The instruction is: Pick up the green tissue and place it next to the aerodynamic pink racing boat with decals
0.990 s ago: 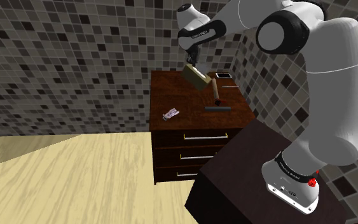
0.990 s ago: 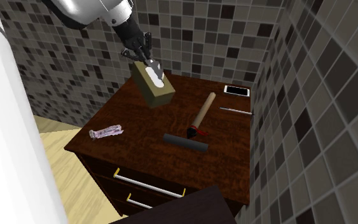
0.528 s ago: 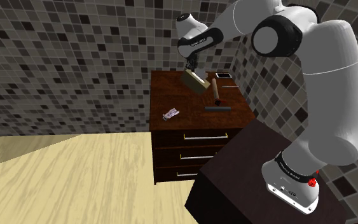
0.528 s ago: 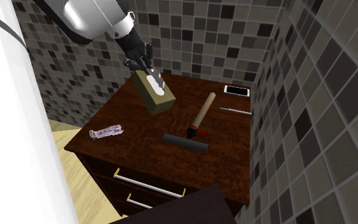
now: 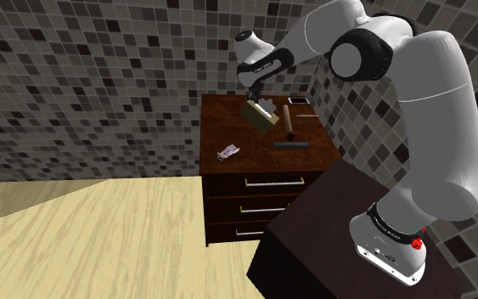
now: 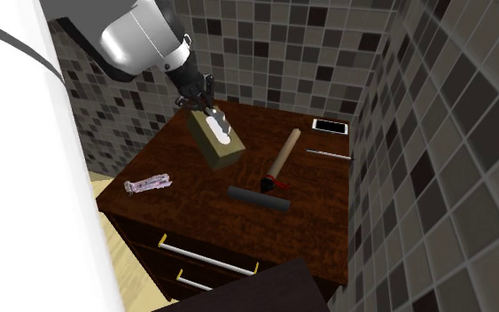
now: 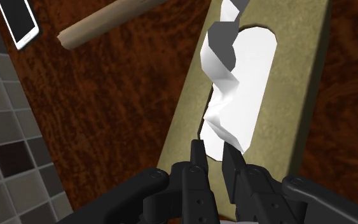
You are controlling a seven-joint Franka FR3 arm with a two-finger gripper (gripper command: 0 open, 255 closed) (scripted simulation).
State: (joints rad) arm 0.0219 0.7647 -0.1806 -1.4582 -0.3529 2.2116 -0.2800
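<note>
An olive tissue box (image 6: 214,138) with white tissue sticking out of its slot hangs tilted just over the dark wooden dresser top (image 6: 194,199). My gripper (image 6: 200,105) is shut on it at the slot end. In the wrist view the gripper's fingers are at the end of the box's slot, with the white tissue (image 7: 238,95) beyond them. The small pink boat (image 6: 147,184) lies near the dresser's corner, apart from the box. In the shoulder view the box (image 5: 261,115) hangs under the gripper (image 5: 251,95), up and right of the boat (image 5: 227,152).
A wooden-handled tool with a dark head (image 6: 269,177) lies mid-top beside the box. A white phone (image 6: 331,127) and a thin pen (image 6: 329,154) lie near the back wall. Tiled walls close the dresser on two sides. Drawers (image 5: 273,182) face the wooden floor (image 5: 101,238).
The gripper has come down a little with the tissue box, bringing it closer to the dresser top. The boat, tool and phone have not moved.
</note>
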